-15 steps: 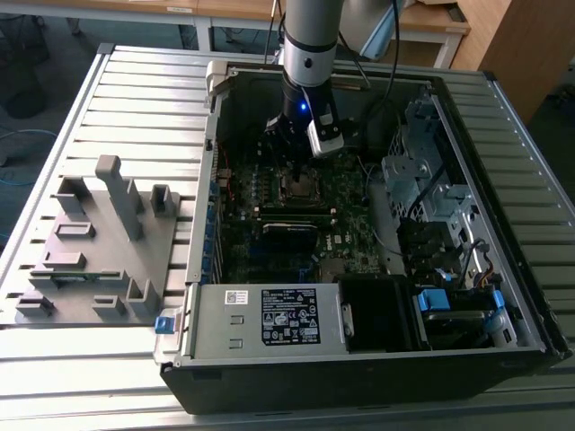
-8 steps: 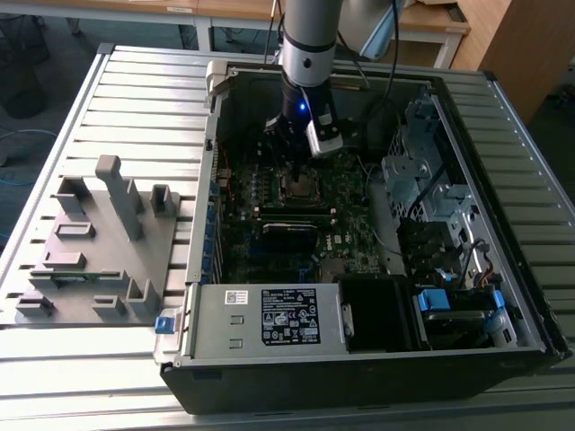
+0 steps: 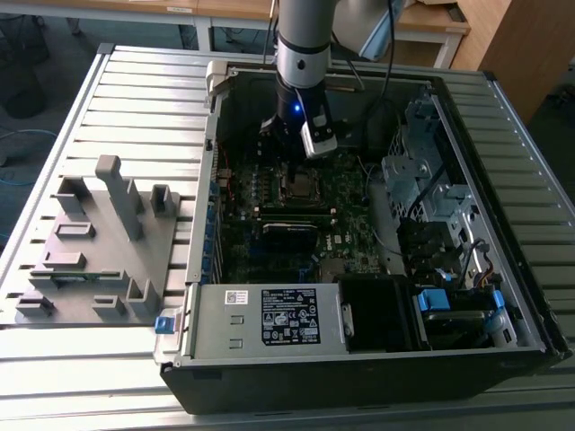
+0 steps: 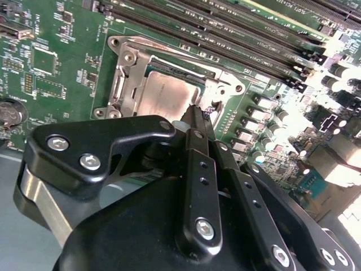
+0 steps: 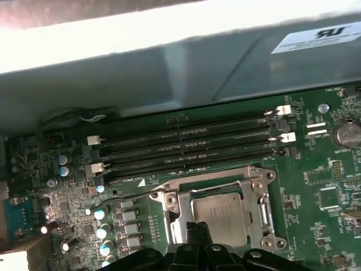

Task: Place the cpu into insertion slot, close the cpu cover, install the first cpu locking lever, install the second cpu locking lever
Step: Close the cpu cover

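- Black gripper (image 4: 197,113) fingers pressed together, gripping nothing visible, with the tips at the cpu cover's (image 4: 121,84) edge.
- Silver-grey cpu (image 4: 169,96) lies under that cover.

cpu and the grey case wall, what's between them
In the first wrist view, long black memory slots run across the green board between the cpu and the grey case wall.

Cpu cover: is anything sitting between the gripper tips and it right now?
Nothing visible. In the second wrist view the gripper, its tips closed together, sits right at the edge of the cpu cover, with no cable or part between them. The cpu shows through the cover's window.
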`<state>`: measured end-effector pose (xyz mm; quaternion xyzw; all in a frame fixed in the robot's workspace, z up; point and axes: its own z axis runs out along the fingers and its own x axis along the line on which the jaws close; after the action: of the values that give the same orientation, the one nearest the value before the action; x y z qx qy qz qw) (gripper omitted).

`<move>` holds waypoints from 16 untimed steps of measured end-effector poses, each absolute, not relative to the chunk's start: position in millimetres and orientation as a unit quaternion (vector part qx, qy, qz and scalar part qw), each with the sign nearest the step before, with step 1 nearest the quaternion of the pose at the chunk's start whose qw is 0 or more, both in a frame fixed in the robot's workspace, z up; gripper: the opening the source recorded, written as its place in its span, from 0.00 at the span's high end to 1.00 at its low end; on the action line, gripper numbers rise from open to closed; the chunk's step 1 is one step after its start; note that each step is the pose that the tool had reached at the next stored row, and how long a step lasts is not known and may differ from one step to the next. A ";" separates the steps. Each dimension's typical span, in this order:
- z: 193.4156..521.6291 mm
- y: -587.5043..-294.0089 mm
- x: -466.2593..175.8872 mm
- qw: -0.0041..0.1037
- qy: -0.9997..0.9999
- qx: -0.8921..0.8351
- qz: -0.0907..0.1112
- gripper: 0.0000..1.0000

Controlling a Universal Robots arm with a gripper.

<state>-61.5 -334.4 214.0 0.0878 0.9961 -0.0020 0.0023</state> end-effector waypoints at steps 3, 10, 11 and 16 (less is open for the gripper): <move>213.1 -334.4 -62.2 0.002 0.996 0.088 -0.002 0.90; 211.6 -334.3 -63.3 0.002 0.996 0.088 -0.002 0.90; 211.0 -334.4 -63.8 0.002 0.996 0.088 -0.002 0.90; 208.4 -334.4 -65.9 0.002 0.997 0.083 -0.002 0.90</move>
<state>-65.9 -334.4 208.4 0.0830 0.9965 -0.0018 0.0024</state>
